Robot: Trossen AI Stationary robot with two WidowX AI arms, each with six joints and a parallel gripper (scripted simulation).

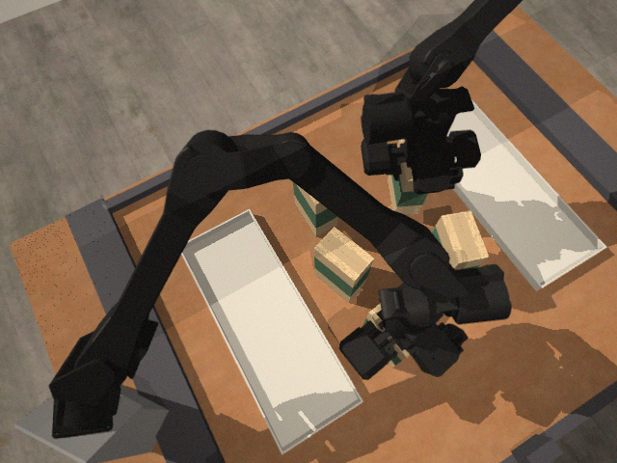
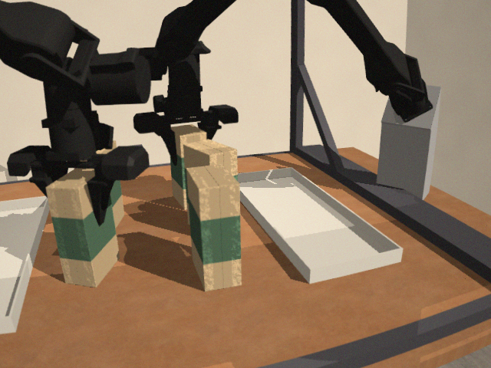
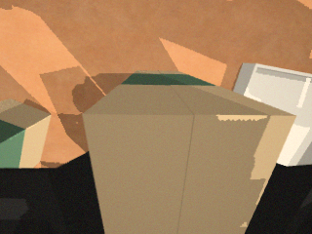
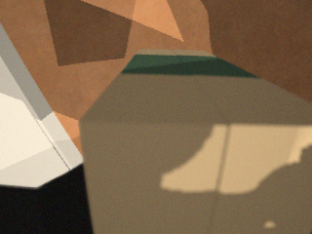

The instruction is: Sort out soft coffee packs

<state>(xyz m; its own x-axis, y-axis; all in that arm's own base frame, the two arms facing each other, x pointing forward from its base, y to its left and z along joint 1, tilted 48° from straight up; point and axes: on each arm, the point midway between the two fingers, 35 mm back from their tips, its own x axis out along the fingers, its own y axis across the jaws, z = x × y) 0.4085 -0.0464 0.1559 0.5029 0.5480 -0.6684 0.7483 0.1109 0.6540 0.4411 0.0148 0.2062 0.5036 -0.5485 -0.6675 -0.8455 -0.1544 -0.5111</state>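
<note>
Five tan coffee packs with green bands stand on the bench. My left gripper is shut on the end pack of the row of three, near its top. The middle pack and the other end pack stand free. My right gripper is shut on a pack of the row of two, which stands on the bench. The second pack of that row stands free beside it.
The left tray lies flat and empty beside the row of three. The right tray lies flat and empty beside the row of two. A dark frame post stands behind the left tray.
</note>
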